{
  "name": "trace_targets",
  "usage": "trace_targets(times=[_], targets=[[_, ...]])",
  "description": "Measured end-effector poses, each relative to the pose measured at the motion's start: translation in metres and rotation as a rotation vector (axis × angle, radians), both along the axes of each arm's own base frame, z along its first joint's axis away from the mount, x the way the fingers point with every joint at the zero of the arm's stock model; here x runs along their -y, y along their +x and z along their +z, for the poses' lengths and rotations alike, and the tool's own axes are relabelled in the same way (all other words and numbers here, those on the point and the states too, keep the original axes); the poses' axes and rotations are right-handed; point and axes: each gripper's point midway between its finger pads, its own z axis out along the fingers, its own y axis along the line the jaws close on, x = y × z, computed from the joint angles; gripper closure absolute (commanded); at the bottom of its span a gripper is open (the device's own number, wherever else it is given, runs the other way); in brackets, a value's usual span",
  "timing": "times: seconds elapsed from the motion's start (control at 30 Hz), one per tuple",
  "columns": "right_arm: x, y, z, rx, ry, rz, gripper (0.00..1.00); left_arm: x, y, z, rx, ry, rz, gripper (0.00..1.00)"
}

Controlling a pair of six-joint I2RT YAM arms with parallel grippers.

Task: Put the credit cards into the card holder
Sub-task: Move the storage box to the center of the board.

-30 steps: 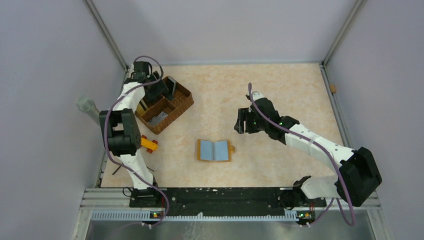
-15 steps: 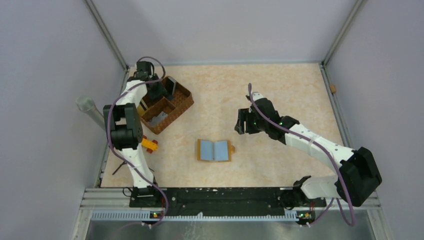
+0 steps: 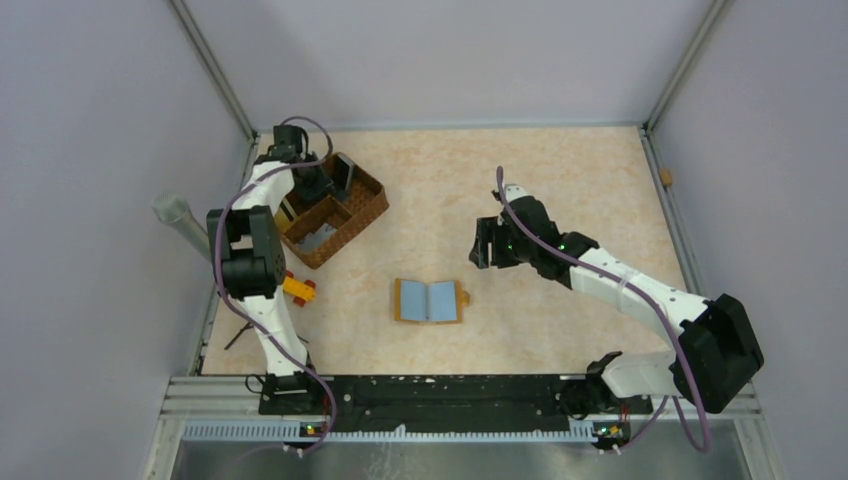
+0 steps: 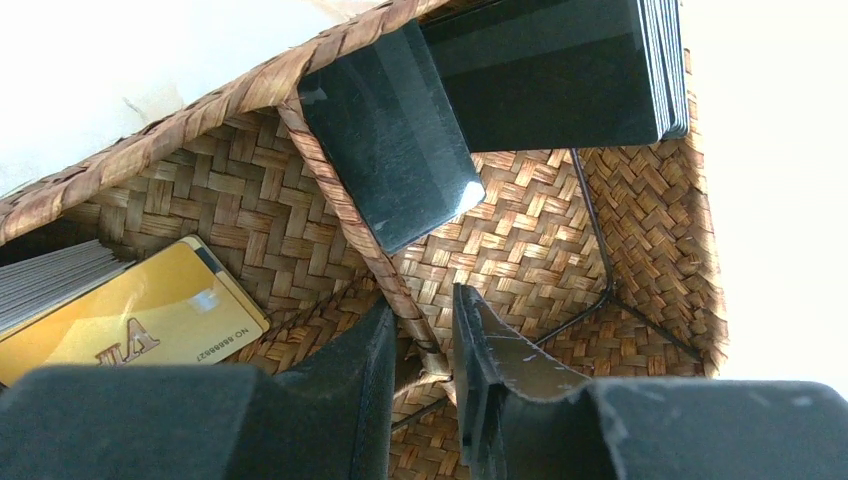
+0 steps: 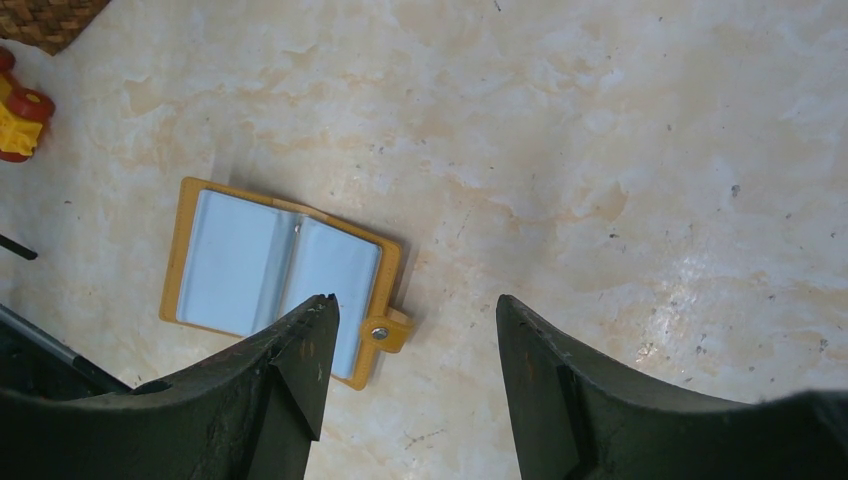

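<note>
The card holder (image 3: 430, 300) lies open on the table, mustard-orange with pale blue-grey pockets, and also shows in the right wrist view (image 5: 270, 275). The credit cards sit in the woven basket (image 3: 352, 215): a black card (image 4: 390, 130) leans on the divider, a black stack (image 4: 560, 70) stands behind it, and a gold card (image 4: 130, 320) lies beside a grey stack. My left gripper (image 3: 322, 185) is down in the basket (image 4: 425, 300), its jaws a narrow gap apart astride the divider and holding no card. My right gripper (image 3: 483, 243) hovers open and empty to the right of the holder (image 5: 412, 300).
A small orange-and-red toy block (image 3: 298, 288) lies left of the holder, in the right wrist view at the top left (image 5: 20, 110). The basket stands at the back left near the enclosure wall. Grey walls close in the table on three sides.
My left arm has swung its elbow back and its gripper has shifted slightly inside the basket. The right arm and the card holder have not moved.
</note>
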Motion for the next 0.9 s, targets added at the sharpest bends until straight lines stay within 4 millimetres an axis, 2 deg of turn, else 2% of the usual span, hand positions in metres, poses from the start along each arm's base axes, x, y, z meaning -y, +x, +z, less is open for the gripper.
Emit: trace_targets(times=[0.23,0.5,0.67,0.8,0.9], targets=[[0.000,0.000,0.000,-0.001,0.001,-0.001,0.38,0.018,-0.007,-0.010,-0.009,-0.022,-0.043,0.71],[0.000,0.000,0.000,0.000,0.001,-0.001,0.38,0.070,-0.024,-0.013,-0.031,-0.039,-0.143,0.70],[0.003,-0.004,-0.006,-0.012,-0.009,-0.001,0.38,0.102,-0.031,-0.011,-0.033,-0.049,-0.199,0.67],[0.004,-0.005,-0.008,-0.016,-0.014,0.000,0.34,0.116,-0.035,-0.010,-0.033,-0.056,-0.228,0.60],[0.002,-0.002,-0.006,-0.017,-0.022,0.006,0.31,0.118,-0.036,-0.007,-0.031,-0.052,-0.238,0.51]])
